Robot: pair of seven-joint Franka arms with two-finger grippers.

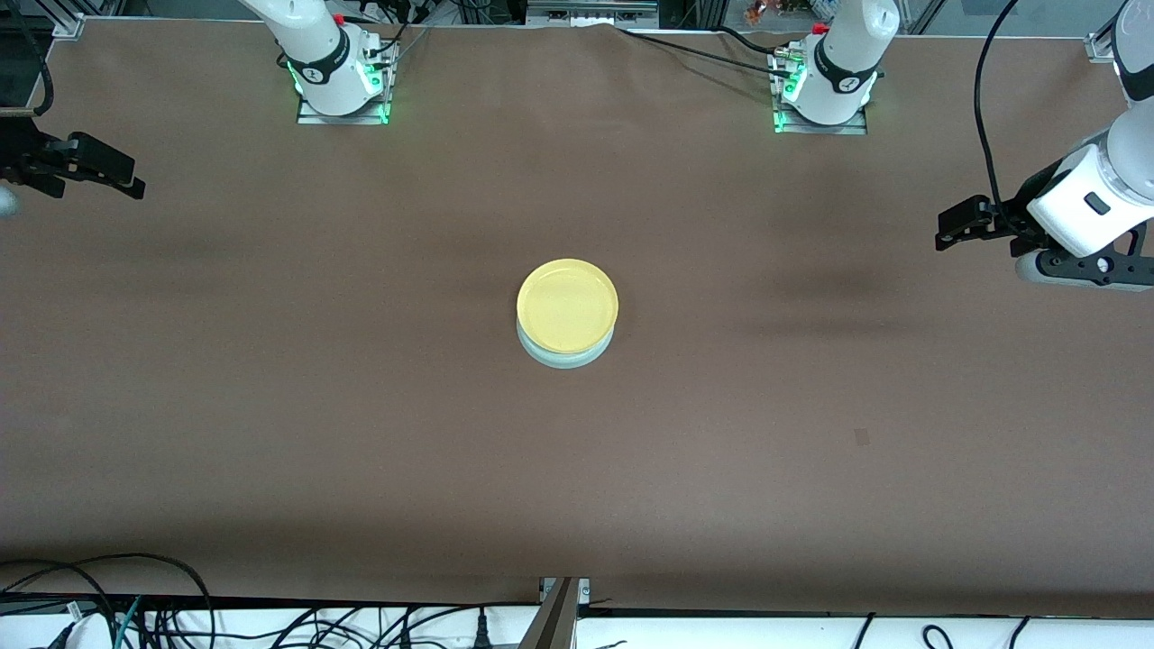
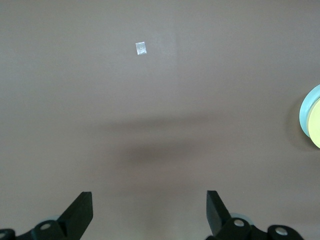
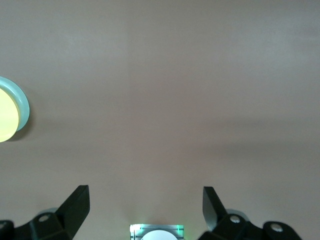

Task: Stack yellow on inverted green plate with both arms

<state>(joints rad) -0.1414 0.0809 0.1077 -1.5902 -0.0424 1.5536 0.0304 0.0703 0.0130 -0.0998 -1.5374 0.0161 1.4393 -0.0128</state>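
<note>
In the middle of the table the yellow plate (image 1: 567, 304) lies on top of the pale green plate (image 1: 566, 358), whose rim shows as a crescent on the side nearer the front camera. Both plates also show at the edge of each wrist view: yellow (image 2: 316, 126) on green (image 2: 305, 111), and yellow (image 3: 7, 116) on green (image 3: 22, 106). My left gripper (image 1: 946, 227) hangs open over the left arm's end of the table, nothing between its fingers (image 2: 80, 212). My right gripper (image 1: 126, 179) hangs open over the right arm's end, also holding nothing.
Brown cloth covers the table. A small pale tag (image 1: 862, 437) lies on it toward the left arm's end, seen too as the tag (image 2: 141, 48). The right arm's base (image 3: 157, 233) shows between that gripper's fingers. Cables run along the table's front edge.
</note>
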